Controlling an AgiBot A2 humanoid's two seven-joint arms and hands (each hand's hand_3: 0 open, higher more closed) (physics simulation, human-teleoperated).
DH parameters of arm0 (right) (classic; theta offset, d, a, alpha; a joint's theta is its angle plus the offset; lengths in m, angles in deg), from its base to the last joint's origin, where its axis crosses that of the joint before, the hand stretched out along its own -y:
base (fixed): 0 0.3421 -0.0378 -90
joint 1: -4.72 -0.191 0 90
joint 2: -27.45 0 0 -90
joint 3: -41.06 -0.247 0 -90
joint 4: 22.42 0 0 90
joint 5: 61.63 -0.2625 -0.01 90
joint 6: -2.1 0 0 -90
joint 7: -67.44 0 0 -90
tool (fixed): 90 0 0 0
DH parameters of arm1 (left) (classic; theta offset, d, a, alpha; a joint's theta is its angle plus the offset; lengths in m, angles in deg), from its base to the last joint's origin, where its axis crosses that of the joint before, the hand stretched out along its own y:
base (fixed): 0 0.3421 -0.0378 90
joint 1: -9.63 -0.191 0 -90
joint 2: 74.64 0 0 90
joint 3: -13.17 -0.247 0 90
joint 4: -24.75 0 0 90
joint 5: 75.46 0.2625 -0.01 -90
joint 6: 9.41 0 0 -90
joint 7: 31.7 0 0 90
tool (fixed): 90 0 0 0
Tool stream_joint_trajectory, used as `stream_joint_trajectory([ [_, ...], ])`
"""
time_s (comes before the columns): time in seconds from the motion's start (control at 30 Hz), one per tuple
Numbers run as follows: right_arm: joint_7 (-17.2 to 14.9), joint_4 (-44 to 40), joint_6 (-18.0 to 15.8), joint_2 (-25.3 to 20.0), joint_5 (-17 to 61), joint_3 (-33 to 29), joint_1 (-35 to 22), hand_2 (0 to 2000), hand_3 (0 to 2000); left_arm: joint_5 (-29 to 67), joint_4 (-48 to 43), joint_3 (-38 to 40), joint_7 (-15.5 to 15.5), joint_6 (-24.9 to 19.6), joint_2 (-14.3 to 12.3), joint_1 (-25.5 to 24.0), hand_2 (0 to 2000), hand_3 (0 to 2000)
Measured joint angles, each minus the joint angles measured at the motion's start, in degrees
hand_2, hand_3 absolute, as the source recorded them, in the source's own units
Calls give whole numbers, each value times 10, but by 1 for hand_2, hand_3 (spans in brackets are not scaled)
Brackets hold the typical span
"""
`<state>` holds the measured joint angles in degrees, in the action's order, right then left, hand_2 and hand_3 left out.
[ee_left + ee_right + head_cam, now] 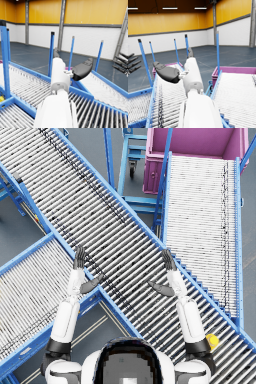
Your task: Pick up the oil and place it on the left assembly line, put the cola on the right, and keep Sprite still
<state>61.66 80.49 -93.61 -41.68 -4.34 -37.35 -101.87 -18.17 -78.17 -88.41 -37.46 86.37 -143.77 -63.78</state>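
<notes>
White arms hold left robot hand (81,273) and right robot hand (169,276) over rollers (125,240), both spread empty.

Head overhead, wrists level, sharing conveyor (115,228)

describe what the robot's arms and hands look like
Both arms are smooth glossy white, built of rounded tube-like segments: left arm, right arm, each with a black band at its upper end. The left hand and right hand have dark grey, slim fingers. No cables or markings show.
</notes>
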Motion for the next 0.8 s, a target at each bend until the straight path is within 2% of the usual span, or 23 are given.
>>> stream_joint_trajectory([
  [0.8, 0, 0, 0, 0, 0, 0, 0, 0, 0, 0, 0, 0, 0, 0, 0, 0, 0, 0],
])
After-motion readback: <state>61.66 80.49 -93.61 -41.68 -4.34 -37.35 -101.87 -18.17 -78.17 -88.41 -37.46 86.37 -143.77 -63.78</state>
